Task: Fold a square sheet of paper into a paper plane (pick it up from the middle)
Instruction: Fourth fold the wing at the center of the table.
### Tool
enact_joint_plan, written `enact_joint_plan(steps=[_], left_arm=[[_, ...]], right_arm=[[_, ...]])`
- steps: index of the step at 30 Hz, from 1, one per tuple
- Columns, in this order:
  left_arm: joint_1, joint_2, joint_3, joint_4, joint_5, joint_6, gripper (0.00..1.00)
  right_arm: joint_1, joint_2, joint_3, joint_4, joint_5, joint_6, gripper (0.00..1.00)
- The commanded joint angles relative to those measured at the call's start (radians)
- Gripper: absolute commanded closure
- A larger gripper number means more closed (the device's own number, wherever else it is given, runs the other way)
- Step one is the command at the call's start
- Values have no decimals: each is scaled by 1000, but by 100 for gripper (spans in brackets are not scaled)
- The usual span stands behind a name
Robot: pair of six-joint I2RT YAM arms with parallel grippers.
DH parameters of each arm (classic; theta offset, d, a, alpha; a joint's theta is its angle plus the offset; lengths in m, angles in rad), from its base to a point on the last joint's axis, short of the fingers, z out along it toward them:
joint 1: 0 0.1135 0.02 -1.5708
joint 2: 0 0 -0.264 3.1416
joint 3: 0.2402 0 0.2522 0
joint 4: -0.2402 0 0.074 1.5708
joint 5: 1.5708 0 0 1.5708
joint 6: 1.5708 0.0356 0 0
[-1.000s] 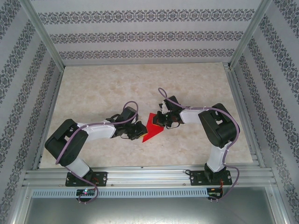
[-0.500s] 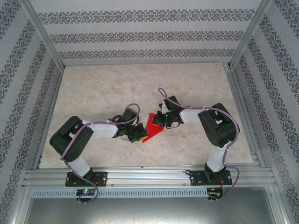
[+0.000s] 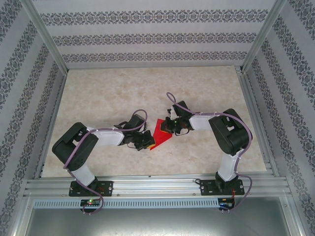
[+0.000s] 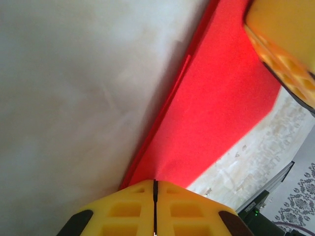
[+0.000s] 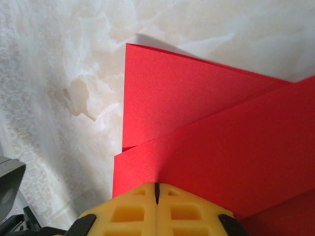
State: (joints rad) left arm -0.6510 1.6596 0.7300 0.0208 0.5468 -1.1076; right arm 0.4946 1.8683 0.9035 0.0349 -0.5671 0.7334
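Observation:
The square sheet of paper point(image 3: 160, 132) is bright red and folded into a pointed, layered shape. It lies on the table between the two arms. My left gripper point(image 3: 146, 142) is at its lower left end. In the left wrist view the yellow jaws point(image 4: 155, 182) are nearly shut, with the red paper point(image 4: 216, 98) running into their tips. My right gripper point(image 3: 170, 126) is at the paper's right side. Its jaws point(image 5: 157, 185) are shut, and their tips rest on an overlapping flap point(image 5: 197, 123). A right fingertip point(image 4: 283, 44) shows beyond the paper.
The marbled table point(image 3: 108, 93) stretches bare behind and to both sides of the arms. Aluminium rails point(image 3: 157, 184) run along the near edge and up the sides, and patterned walls enclose the cell.
My left arm has lowered slightly onto the paper's lower left end, and its jaws are closing there. The right arm and the paper have stayed put.

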Motion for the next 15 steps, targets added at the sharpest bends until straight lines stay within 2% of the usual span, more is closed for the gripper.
enact_joint_plan(steps=[1, 15], left_arm=[[-10, -64, -10, -58, -10, 32, 90], [-11, 29, -80, -25, -7, 52, 100]], right_arm=[[0, 81, -37, -133, 127, -25, 98], [0, 88, -31, -137, 124, -28, 98]])
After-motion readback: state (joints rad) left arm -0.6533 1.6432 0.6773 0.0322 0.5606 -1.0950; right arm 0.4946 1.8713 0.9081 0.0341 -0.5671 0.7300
